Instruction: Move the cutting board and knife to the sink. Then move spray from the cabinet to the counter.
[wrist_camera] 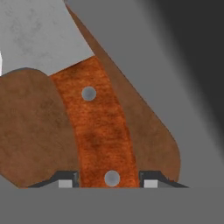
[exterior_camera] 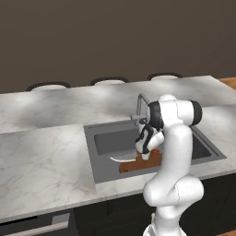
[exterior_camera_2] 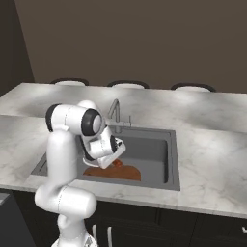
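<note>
Arm folded forward and down over the dark grey rectangular recessed sink [exterior_camera: 110, 140]. The hand [wrist_camera: 107, 183] is low inside the basin, pointing down; in the left base view it sits at the near half of the basin [exterior_camera: 146, 150].

Hand view: two small dark fingertips [wrist_camera: 65, 180] stand one on each side of the knife's curved orange-red handle [wrist_camera: 98, 131], closed against it — the hand is gripping the handle. Handle surface mottled, rust-like grain, with two round grey rivets along its length. Broad pale silver blade [wrist_camera: 39, 35] runs away from the handle toward the upper left of that view; metal looks matte, faintly speckled.

Under the knife lies the flat reddish-brown wooden cutting board [wrist_camera: 30, 127], edge rounded, fine wood texture. Board rests on the smooth grey sink floor, near the front wall of the basin [exterior_camera_2: 120, 172]. In the left base view the blade tip [exterior_camera: 120, 159] projects left past the board's end over the sink floor. Cannot tell whether the knife touches the board or is held just above it.

Thin angular silver faucet [exterior_camera_2: 116, 113] stands at the back rim of the sink. White-grey veined marble worktop [exterior_camera: 41, 152] surrounds the basin; dark cabinet fronts below it.
</note>
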